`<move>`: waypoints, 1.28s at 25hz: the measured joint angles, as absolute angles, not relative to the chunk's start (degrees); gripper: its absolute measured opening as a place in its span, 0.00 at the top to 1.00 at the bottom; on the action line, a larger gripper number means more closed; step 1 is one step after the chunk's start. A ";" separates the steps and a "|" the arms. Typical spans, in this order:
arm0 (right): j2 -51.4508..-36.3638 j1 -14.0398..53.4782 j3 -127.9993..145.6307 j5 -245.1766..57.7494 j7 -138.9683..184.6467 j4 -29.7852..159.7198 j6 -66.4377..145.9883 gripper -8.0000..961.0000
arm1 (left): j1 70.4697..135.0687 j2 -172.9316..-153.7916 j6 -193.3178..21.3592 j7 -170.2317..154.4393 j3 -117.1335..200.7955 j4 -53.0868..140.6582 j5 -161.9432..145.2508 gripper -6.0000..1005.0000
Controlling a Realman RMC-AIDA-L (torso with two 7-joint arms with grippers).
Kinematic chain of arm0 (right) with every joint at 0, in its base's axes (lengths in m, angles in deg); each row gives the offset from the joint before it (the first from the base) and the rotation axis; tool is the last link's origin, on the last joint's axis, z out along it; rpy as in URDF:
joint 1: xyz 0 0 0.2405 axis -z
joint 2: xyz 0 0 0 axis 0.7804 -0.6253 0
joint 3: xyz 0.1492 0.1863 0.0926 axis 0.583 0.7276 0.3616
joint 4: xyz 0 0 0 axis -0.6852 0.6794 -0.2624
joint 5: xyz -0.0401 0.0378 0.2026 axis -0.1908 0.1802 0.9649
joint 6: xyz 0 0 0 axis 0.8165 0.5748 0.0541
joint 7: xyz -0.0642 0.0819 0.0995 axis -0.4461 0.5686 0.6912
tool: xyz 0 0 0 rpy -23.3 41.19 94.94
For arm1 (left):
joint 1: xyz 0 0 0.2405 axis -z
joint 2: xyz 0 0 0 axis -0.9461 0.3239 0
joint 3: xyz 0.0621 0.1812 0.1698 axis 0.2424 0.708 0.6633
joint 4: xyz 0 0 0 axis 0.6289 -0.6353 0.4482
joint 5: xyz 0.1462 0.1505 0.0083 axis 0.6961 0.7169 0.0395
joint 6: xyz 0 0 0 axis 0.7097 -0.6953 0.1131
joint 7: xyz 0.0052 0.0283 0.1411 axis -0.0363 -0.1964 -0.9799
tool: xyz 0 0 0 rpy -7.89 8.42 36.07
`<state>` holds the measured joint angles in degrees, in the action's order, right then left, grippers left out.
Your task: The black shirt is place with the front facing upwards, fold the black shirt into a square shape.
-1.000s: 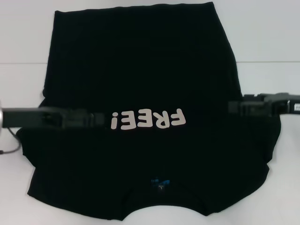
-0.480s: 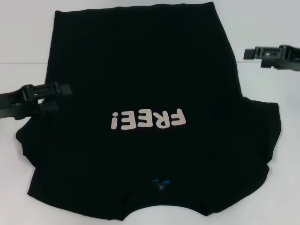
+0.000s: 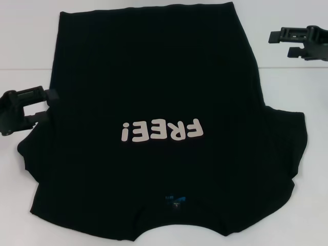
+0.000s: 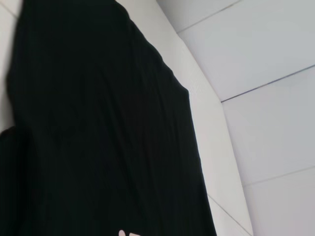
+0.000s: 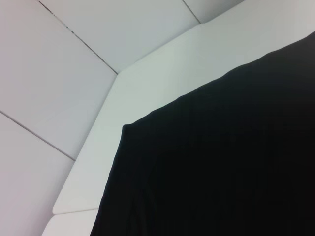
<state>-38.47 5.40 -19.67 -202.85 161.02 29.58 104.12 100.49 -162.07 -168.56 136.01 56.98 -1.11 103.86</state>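
Observation:
The black shirt [image 3: 154, 72] lies flat on the white table, front up, with its pale "FREE!" lettering [image 3: 161, 130] upside down to me and the small blue neck label [image 3: 174, 200] near my edge. My left gripper [image 3: 47, 104] hovers at the shirt's left edge, open and holding nothing. My right gripper [image 3: 281, 44] hangs off the shirt's far right side above bare table, also open and empty. The left wrist view shows the black shirt [image 4: 98, 137] with a sliver of lettering, and the right wrist view shows a corner of the black shirt [image 5: 221, 162].
The white table [image 3: 292, 87] shows on both sides of the shirt, with a seam line across it. In the wrist views, pale panelled surfaces [image 5: 59, 73] lie beyond the table's rim.
Both grippers have pulled back from over the shirt at lettering height: the left one outward to the shirt's left edge, the right one outward and toward the far side. The shirt lies unchanged.

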 joint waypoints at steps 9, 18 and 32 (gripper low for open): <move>-38.07 4.79 -19.69 -202.85 161.35 29.63 104.39 0.02 | 99.30 -162.21 -165.14 135.60 55.42 1.08 109.09 0.32; -37.96 4.67 -19.77 -202.85 162.06 29.69 104.43 0.02 | 98.02 -162.13 -162.83 135.53 52.71 1.48 111.54 0.54; -37.98 4.63 -19.78 -202.78 162.14 29.69 104.42 0.02 | 97.39 -162.19 -159.18 135.22 51.64 1.66 116.34 0.56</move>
